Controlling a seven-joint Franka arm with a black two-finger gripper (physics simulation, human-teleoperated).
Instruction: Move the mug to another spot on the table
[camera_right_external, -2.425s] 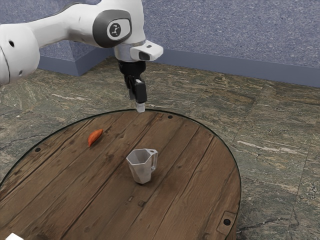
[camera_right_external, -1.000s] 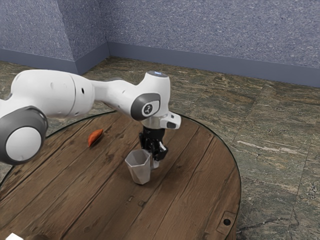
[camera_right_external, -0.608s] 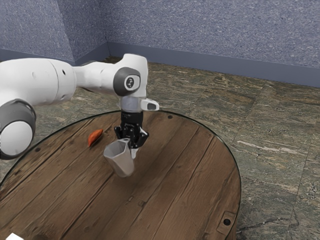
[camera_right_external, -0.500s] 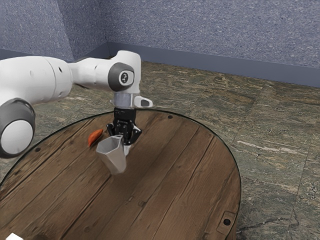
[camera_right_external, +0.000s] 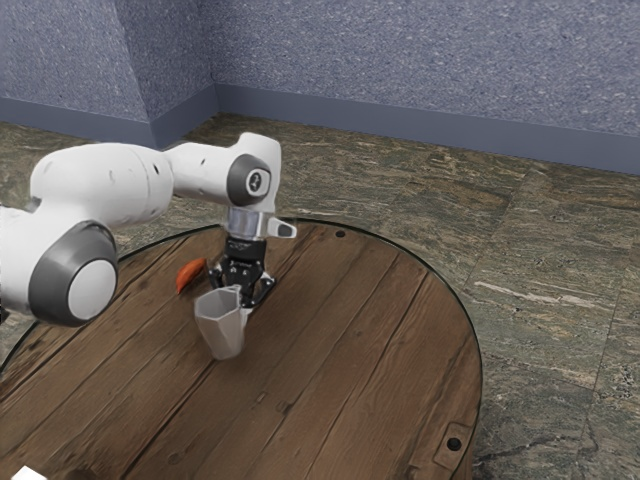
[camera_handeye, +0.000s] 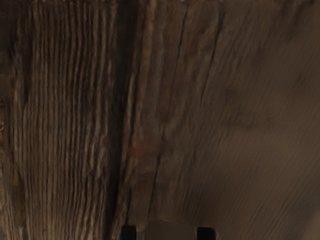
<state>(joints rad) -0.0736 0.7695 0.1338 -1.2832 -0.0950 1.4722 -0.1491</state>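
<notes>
One mug (camera_right_external: 221, 325): grey, mouth up, between the table's middle and its far edge, toward the exterior view's left; contact with the planks cannot be told.
Gripper (camera_right_external: 243, 293): clenched on the mug's far side, its dark fingers (camera_handeye: 129, 233) flanking a pale part of it.
Orange piece (camera_right_external: 190, 274): near the mug, closer to the table's edge.
Table (camera_right_external: 380, 340): round, dark wooden planks.

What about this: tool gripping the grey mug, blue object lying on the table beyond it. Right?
Not quite: the exterior view shows the object beyond the mug is orange, not blue. The tool does grip the grey mug.
</notes>
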